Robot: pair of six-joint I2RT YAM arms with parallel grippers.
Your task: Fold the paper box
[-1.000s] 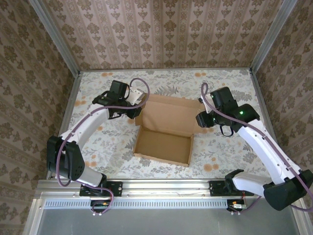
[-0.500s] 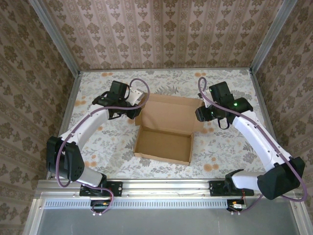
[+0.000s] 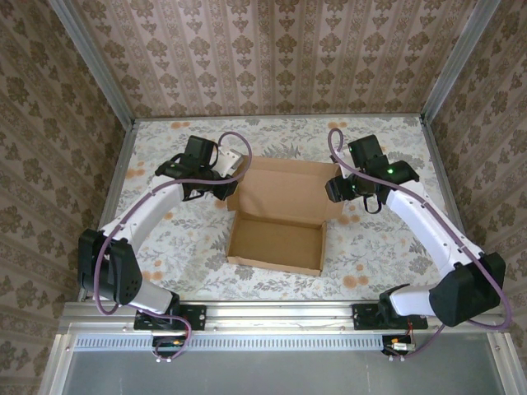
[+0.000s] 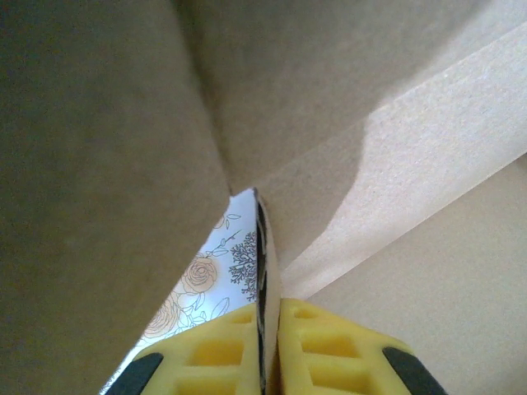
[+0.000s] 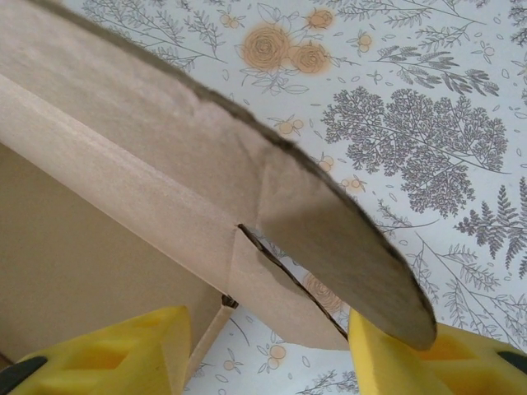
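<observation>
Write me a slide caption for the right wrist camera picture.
Open-fingered right gripper straddling a rounded flap of the paper box, over the floral table cover.

Paper box (image 3: pixel 276 247): plain brown, unprinted. Tablecloth (image 3: pixel 189 239) around box: white, with grey ferns and orange roses. Walls (image 3: pixel 272 58) behind box: beige damask stripes. Left arm (image 3: pixel 152 210) and right arm (image 3: pixel 436 230) flanking box: white links, black joints, purple cables (image 3: pixel 239 156). Finger pads (image 4: pixel 329 350): yellow.

I'm counting one paper box (image 3: pixel 276 247), one table (image 3: pixel 165 239) and two claws: left claw (image 3: pixel 227 193) at the box's ten o'clock, right claw (image 3: pixel 334 191) at two.
</observation>
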